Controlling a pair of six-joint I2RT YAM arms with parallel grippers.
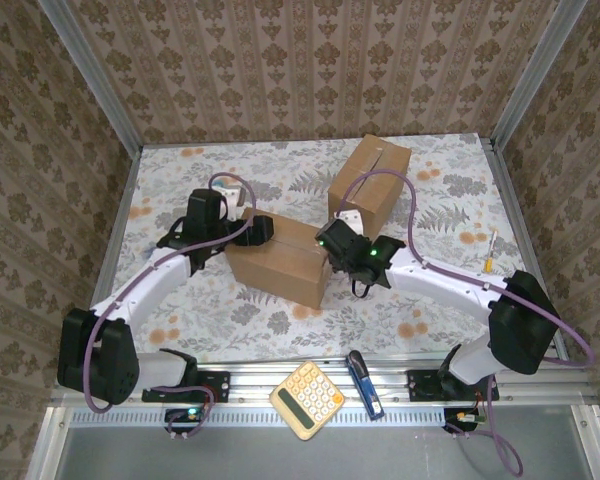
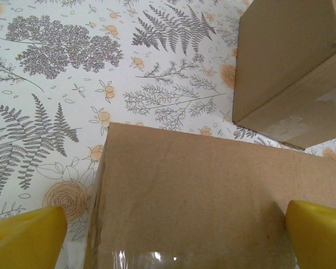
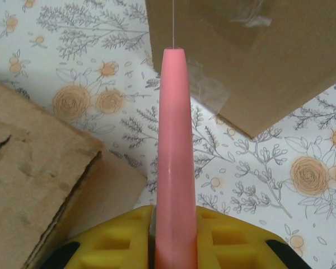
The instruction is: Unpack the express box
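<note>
Table (image 1: 180, 300) covered in a pale fern-and-flower cloth, seen from above, with two closed cartons on it. The nearer brown cardboard box (image 1: 280, 262) lies at the centre between the two arms. The farther brown cardboard box (image 1: 372, 178) stands just behind it to the right, apart from it.

The left gripper (image 1: 252, 232) sits at the left end of the nearer box. In the left wrist view its yellow fingertips (image 2: 28, 235) are spread wide with the box top between them, and they are not pressed on it. The right gripper (image 3: 173, 224) is at the right end of the same box and pinches a pink tapered plastic tool (image 3: 173, 140). The tool's tip points toward the taped edge of the farther box; contact cannot be judged.

A cream pocket calculator (image 1: 307, 400) and a blue slim hand tool (image 1: 365, 385) lie on the front rail.

Progress: early. Glossy clear tape shows on both cartons, no flap is lifted and no contents are out. Left to do, by this reading: slit the tape, open the flaps and remove the contents.
</note>
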